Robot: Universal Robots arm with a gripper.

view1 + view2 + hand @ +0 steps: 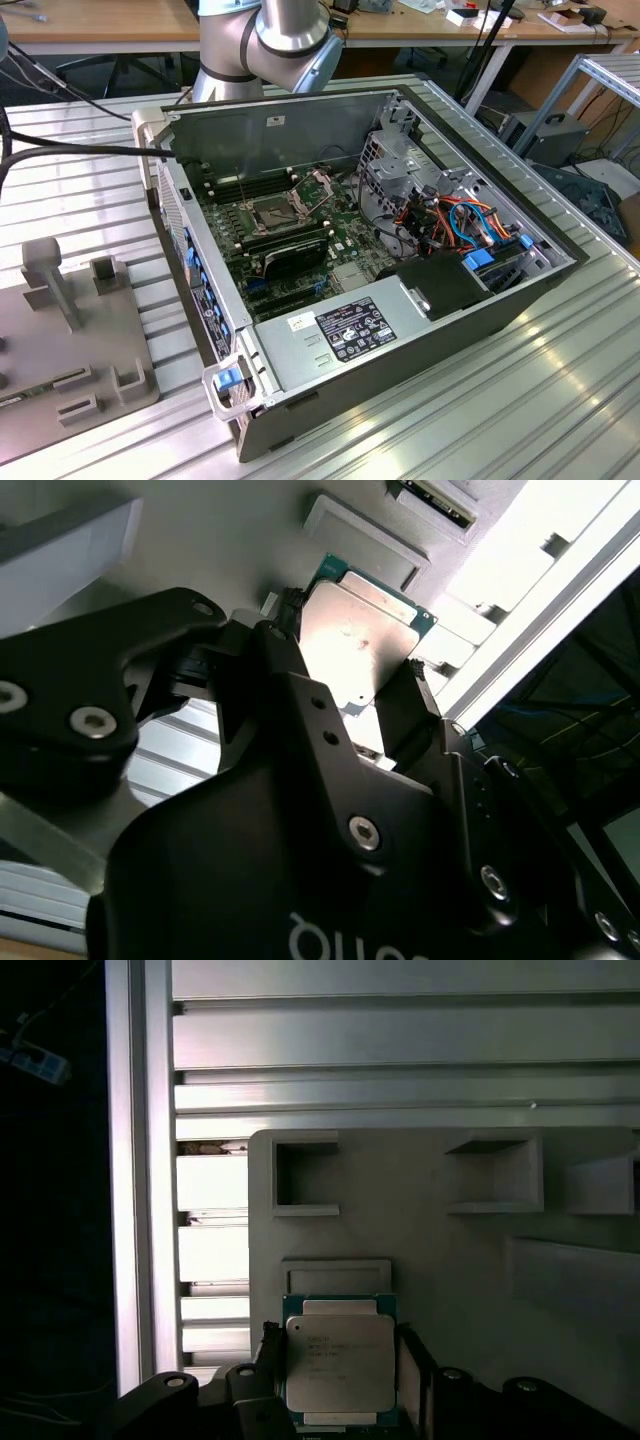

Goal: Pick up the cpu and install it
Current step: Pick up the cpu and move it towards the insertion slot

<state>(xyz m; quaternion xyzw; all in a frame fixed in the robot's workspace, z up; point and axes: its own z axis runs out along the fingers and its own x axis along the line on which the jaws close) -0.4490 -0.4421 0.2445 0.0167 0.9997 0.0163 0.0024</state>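
We see the cpu point(338, 1370) in both wrist views, sitting between the two black fingers point(415, 1365) of the gripper point(338, 1345). The jaws are clamped on its opposite edges, and its metal lid faces the first wrist camera. In the second wrist view the cpu point(365, 620) catches bright light between the fingers point(420, 685). Behind it lies a grey tray point(450, 1250) with square pockets, which rests on the ribbed aluminium worktop point(400, 1050).

In the exterior view the tray point(60, 360) is at the lower left of the frame. The open case point(400, 350) fills the middle, and its socket point(270, 210) stands uncovered on the green board. The arm point(270, 35) rises at the top of the frame, behind the case.
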